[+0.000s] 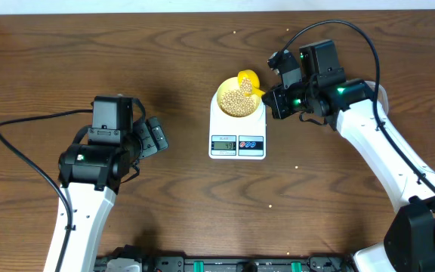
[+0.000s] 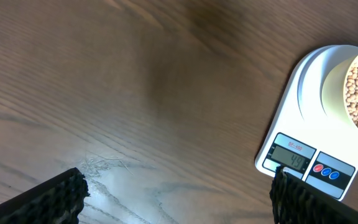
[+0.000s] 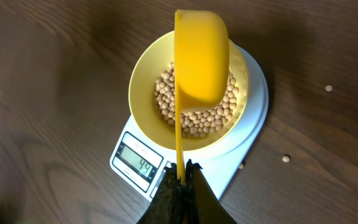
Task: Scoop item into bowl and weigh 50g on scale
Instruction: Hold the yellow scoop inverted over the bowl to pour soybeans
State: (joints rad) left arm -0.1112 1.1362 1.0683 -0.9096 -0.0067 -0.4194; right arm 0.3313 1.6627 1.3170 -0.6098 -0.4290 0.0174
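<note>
Beans (image 3: 205,122) are small, hard, round and light. They roll and bounce easily, so they likely can't be pinched one by one and need the scoop (image 3: 201,56). A few stray beans (image 3: 329,88) lie on the table (image 3: 42,93). The main pile sits in the bowl (image 3: 143,81), which stands centred on the scale (image 3: 257,93), mid table. The display (image 2: 294,160) looks like 49, though the digits are small, so probably about a gram short of target. The scoop is rigid plastic with a thin handle (image 3: 178,143), and the sensible hold is the handle end. The right gripper (image 3: 180,177) is clamped on that handle end, its jaws tight with no gap visible. The right arm reaches in from the right side, with the wrist turned so the scoop cup hangs over the bowl, tipped sideways toward the pile. I can't tell whether any beans remain inside the cup. The left gripper (image 1: 155,136) is released, fingers spread wide and holding nothing, parked over bare table to the left, well apart from the scale. Any top-up should be a tiny shake, since overshoot is easy.
</note>
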